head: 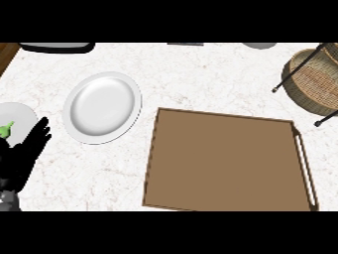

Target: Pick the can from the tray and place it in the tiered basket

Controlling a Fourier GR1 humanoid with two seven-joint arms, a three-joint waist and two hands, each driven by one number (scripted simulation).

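In the head view, the left hand is seen low at the left edge. Its fingers are held straight and nothing is held in it. A brown tray is seen in the middle. The tiered basket is seen at the top right. Where the can is cannot be told.

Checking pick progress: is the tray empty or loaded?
Empty. The tray shows only bare brown floor inside its rim; nothing stands or lies on it.
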